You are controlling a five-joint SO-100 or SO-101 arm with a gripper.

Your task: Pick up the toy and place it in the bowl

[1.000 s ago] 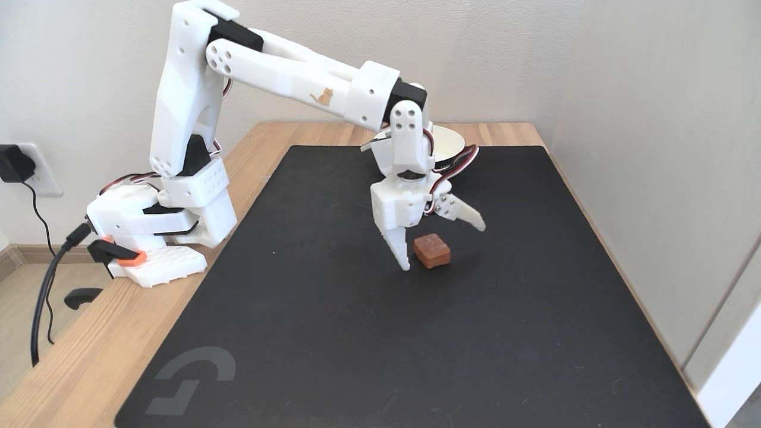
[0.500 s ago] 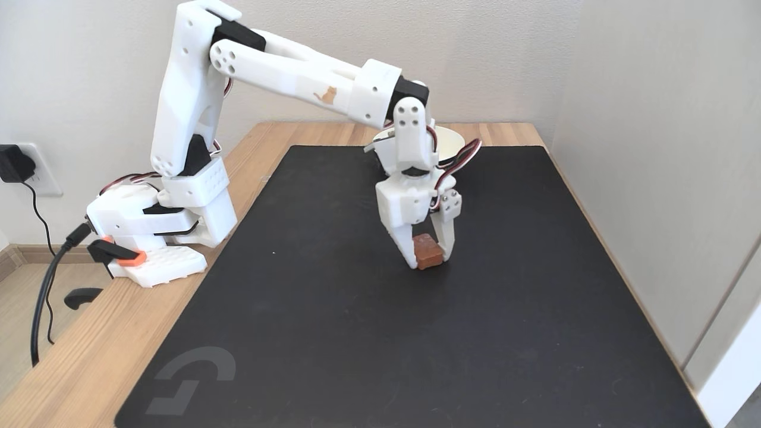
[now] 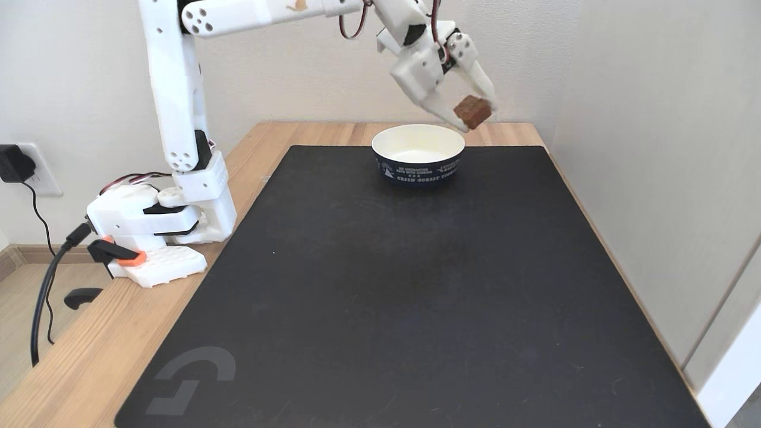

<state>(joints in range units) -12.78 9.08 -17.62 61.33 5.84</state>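
High above the back of the table, my white gripper is shut on the toy, a small reddish-brown block held between the fingertips. It hangs just above and slightly right of the bowl, a round paper bowl with a cream inside and a navy outside bearing white lettering. The bowl stands at the far edge of the black mat and nothing shows inside it.
The black mat covers most of the wooden table. My arm's base is clamped at the left edge, with cables and a wall plug beside it. Walls close in behind and on the right.
The gripper closed on the toy on the mat, then lifted it up and back to a spot above the bowl's right rim. The bowl, earlier hidden behind the arm, now shows fully.
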